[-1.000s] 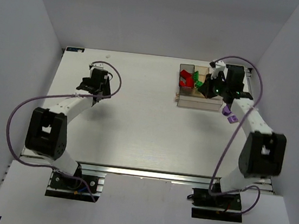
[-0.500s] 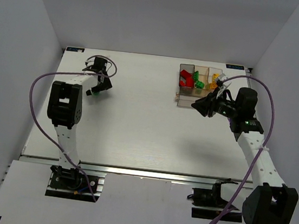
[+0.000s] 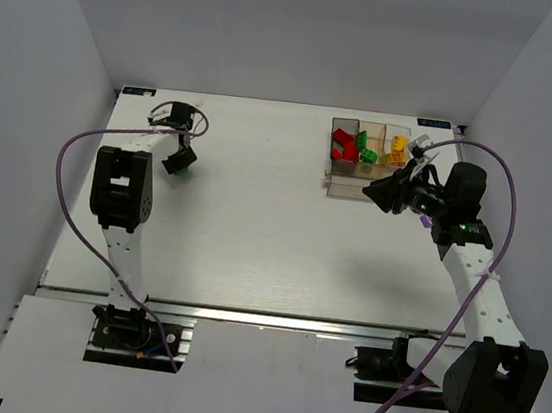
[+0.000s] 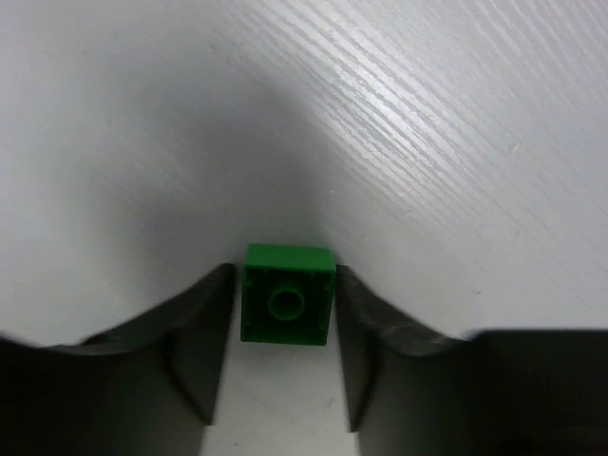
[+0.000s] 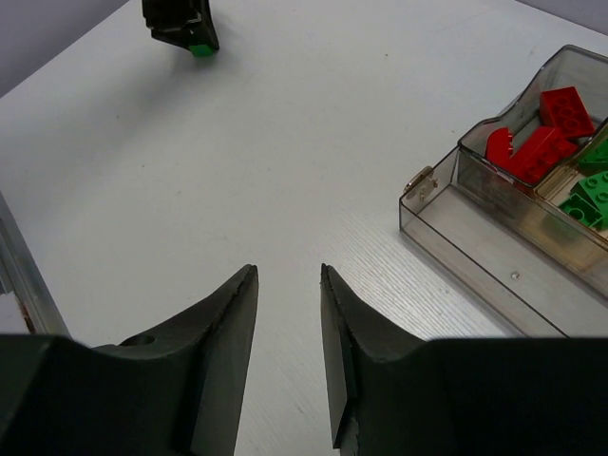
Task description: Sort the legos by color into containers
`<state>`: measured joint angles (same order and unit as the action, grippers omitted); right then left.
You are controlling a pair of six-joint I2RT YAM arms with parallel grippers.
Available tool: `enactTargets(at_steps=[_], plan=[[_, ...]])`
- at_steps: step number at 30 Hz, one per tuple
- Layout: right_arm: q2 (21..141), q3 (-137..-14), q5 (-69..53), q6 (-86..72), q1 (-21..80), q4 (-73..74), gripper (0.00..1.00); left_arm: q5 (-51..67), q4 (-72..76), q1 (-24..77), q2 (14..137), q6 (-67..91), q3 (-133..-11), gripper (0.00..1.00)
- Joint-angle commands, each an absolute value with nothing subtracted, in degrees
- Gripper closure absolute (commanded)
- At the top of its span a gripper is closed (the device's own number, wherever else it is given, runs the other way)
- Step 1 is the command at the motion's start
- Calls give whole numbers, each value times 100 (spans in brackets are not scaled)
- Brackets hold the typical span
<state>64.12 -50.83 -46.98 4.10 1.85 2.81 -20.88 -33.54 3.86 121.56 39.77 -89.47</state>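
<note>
Tabletop [image 3: 254,224] white (faint grain), walls [image 3: 278,25] lt grey

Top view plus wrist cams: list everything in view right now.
table: one, white, under everything
organizer: one, clear, three bins plus front tray, far right of table
red legos: at least two, red, smoky end bin
binned green legos: several, green, middle bin
yellow legos: count unclear, yellow, other end bin
loose green lego: one, green, far left
left gripper: one, black, closing around loose green lego
right gripper: one, black, open, empty, near the tray
</note>
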Motion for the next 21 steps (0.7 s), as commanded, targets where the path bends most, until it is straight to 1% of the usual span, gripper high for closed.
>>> enactTargets(at_steps=[1,3,4,6,7,8,9,10,11,12,13,15,16,17,19,20,21], plan=[[6311,-5098,-4843,308,80,62,61,-2109,-3542,360,12085,4140,-8974,50],[6302,-5098,-4851,290,70,70,62,-2040,-3507,360,11998,4131,-8904,59],[6293,-5089,-4852,281,70,70,62,-1996,-3446,360,11954,4122,-8842,69],[6267,-5080,-4860,290,70,70,62,-1768,-3280,360,11761,3965,-8781,79],[6249,-5080,-4860,299,-112,62,62,-1610,-3165,421,11673,3842,-8711,85],[6214,-5071,-4834,334,-132,62,59,-1417,-3016,483,11576,3632,-8693,94],[6179,-5071,-4703,430,-149,96,44,-1102,-2867,562,11384,3186,-8649,99],[6135,-5063,-4546,465,-193,97,23,-89,-2387,562,11304,2990,-8535,100],[6030,-5028,-4126,448,-211,71,11,643,-2077,641,11224,2840,-8465,100],[5951,-4906,-3939,448,-220,62,11,1259,-1822,737,11171,2647,-8446,100],[5898,-4835,-3790,457,-272,-234,11,2579,-1262,817,11188,2559,-8446,100],[5827,-4764,-3595,440,-316,-325,11,3581,-784,1018,11285,2575,-8595,100],[5862,-4790,-3586,379,-395,-290,16,4413,-243,1263,11433,2627,-8665,100],[5932,-4816,-3629,300,-422,-264,27,4682,172,1396,11522,2732,-8831,100],[6029,-4895,-3682,159,-553,-202,67,5008,857,1764,11854,2979,-9078,100],[6090,-4913,-3691,141,-580,-167,94,5123,992,1871,12004,3066,-9271,100],[6100,-4922,-3683,115,-615,-150,100,5185,1219,1976,12171,3180,-9768,100]])
